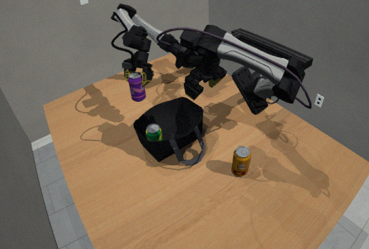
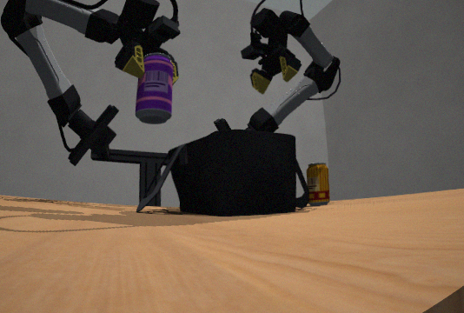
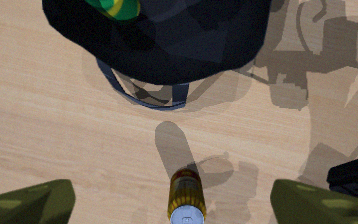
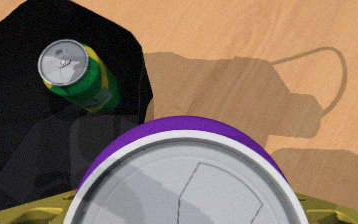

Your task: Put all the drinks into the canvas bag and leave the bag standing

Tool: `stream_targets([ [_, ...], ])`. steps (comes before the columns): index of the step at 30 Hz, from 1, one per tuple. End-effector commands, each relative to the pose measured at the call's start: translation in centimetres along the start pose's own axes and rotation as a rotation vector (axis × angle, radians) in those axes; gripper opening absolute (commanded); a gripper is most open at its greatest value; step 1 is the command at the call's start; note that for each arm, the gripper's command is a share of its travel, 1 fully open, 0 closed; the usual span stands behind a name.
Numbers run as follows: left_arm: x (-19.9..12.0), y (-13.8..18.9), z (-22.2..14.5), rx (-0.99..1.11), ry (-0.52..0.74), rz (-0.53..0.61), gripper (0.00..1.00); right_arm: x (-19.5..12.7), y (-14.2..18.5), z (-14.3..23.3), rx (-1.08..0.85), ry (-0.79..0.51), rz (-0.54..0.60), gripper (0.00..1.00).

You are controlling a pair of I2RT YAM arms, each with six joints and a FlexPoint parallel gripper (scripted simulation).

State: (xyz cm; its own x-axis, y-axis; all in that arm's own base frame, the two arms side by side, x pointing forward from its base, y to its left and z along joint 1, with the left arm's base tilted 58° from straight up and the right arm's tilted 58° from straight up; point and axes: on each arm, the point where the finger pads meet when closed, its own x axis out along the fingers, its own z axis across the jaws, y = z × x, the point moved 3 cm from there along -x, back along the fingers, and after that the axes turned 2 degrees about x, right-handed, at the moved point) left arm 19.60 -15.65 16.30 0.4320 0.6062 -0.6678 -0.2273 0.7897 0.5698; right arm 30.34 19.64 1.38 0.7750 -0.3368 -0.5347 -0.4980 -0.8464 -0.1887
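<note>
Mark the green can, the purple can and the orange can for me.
Green can [image 1: 153,133] [image 4: 91,90]: top and right wrist views, side wall.
Purple can [image 2: 154,89] [image 1: 137,90] [image 4: 182,123]: exterior, top and right wrist views, side wall.
Orange can [image 1: 240,162] [image 2: 318,183] [image 3: 185,192]: top, exterior and left wrist views, side wall.

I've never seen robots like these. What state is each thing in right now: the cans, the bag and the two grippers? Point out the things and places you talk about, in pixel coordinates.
Purple can [image 1: 137,88] [image 2: 154,89] [image 4: 185,123]: held above the table by the right gripper.
Green can [image 1: 153,133] [image 3: 122,9] [image 4: 97,87]: inside the bag.
Orange can [image 1: 240,162] [image 2: 318,184] [image 3: 186,192]: upright on the table, outside the bag.
Black bag [image 1: 155,150] [image 2: 236,176] [image 3: 155,62] [image 4: 10,65]: standing, walls up, top open.
Left gripper [image 1: 205,88] [image 2: 274,80] [image 3: 173,200]: open, holding nothing.
Right gripper [image 1: 136,79] [image 2: 154,71] [image 4: 185,210]: shut on the purple can.
</note>
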Motion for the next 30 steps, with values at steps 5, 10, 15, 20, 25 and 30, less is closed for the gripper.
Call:
stream_targets([
  [5,-0.9,-0.3,0.3,-0.009,-0.004,-0.03,1.0,-1.0,-3.1,0.2,0.103,0.022,-0.092,0.67],
  [10,-0.9,-0.3,0.3,-0.009,-0.004,-0.03,1.0,-0.8,-3.3,1.7,0.073,-0.018,-0.097,0.67],
  [15,-0.9,-0.3,0.3,-0.009,-0.004,-0.03,1.0,-0.6,-3.9,2.7,0.106,0.017,-0.092,0.67],
  [20,-0.9,-0.3,0.3,-0.009,-0.004,-0.03,1.0,-0.4,-4.3,4.3,0.101,0.014,-0.089,0.67],
  [25,-0.9,-0.3,0.3,-0.009,-0.004,-0.03,1.0,-0.2,-4.5,5.8,0.096,0.012,-0.082,0.67],
  [30,-0.9,-0.3,0.3,-0.009,-0.004,-0.03,1.0,0.1,-3.6,6.8,0.035,0.008,-0.038,0.67],
])
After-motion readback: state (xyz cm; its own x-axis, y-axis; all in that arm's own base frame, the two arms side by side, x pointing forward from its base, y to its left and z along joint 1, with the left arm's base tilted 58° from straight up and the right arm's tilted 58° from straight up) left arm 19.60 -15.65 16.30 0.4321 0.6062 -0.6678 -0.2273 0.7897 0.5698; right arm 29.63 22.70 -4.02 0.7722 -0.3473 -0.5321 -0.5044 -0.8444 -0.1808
